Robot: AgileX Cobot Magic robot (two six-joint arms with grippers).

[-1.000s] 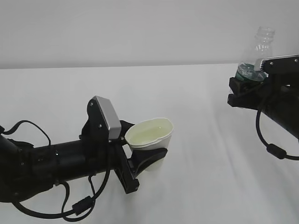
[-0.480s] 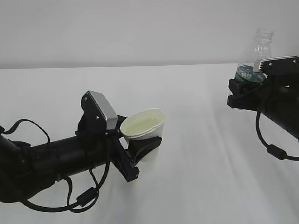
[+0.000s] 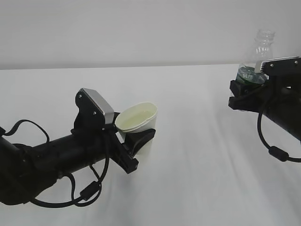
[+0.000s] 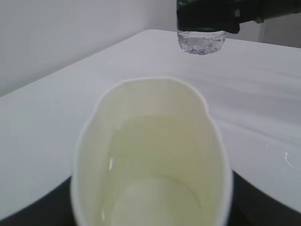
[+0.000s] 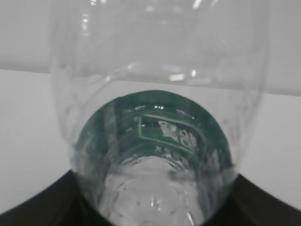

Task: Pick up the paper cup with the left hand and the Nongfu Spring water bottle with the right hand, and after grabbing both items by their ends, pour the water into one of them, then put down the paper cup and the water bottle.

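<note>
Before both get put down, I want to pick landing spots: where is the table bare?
The white table is bare between the paper cup in the left hand and the water bottle in the right hand, and behind the cup towards the wall. The front left is crowded with arm and cables.

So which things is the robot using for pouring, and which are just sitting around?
Using for the job:
- paper cup, with water in it, held in the left end effector
- Nongfu Spring water bottle, held upright in the right end effector

Just there:
- white table
- nothing else lying about
</note>
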